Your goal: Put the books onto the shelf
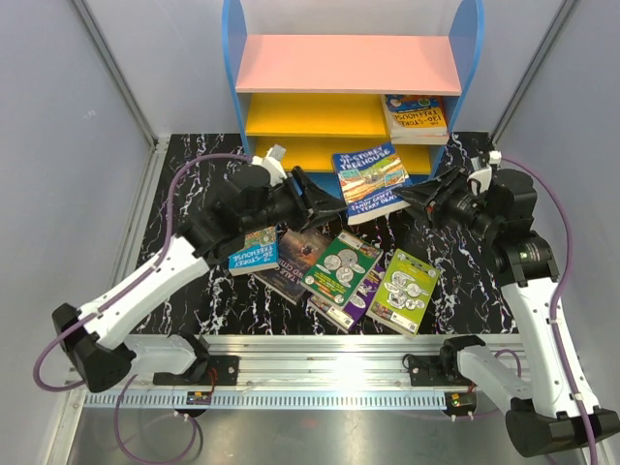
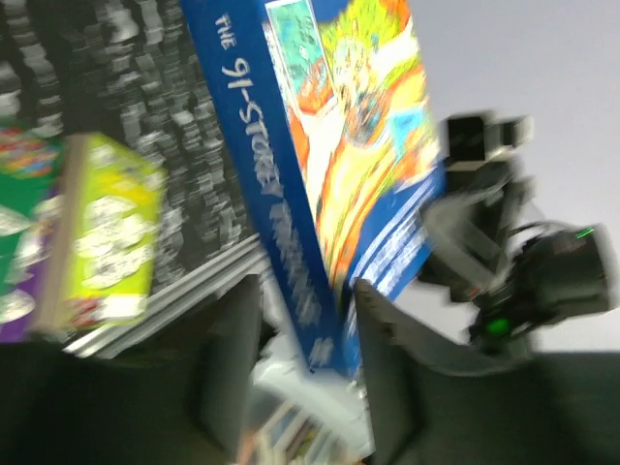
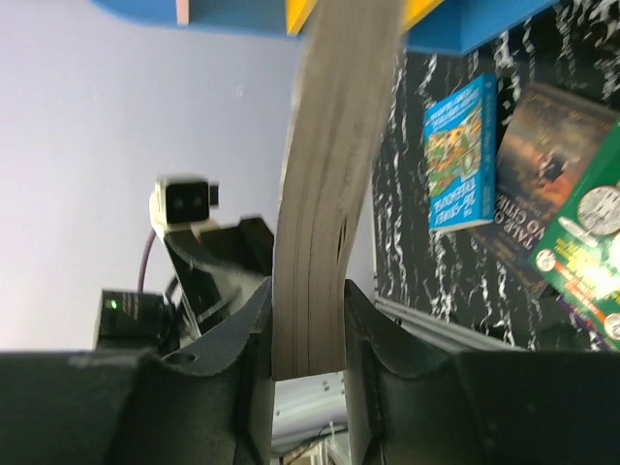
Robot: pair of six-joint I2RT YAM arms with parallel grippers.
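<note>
A blue Treehouse book [image 1: 371,181] hangs tilted above the table in front of the shelf [image 1: 349,63]. My right gripper [image 3: 308,300] is shut on its page edge [image 3: 325,194], coming from the right [image 1: 415,197]. My left gripper [image 2: 302,310] stands open around its spine [image 2: 281,213], with a gap at one finger; it comes from the left [image 1: 334,205]. Another Treehouse book [image 1: 417,114] lies on the shelf's yellow board at the right. On the table lie a small blue book [image 1: 254,250], a dark brown one [image 1: 295,260], a green coin book [image 1: 341,269] on a purple one and a lime one [image 1: 404,289].
The shelf's blue side panels [image 1: 231,68] stand at the back of the black marbled table [image 1: 194,165]. A metal rail [image 1: 329,349] runs along the near edge. Grey walls close in the left and right sides.
</note>
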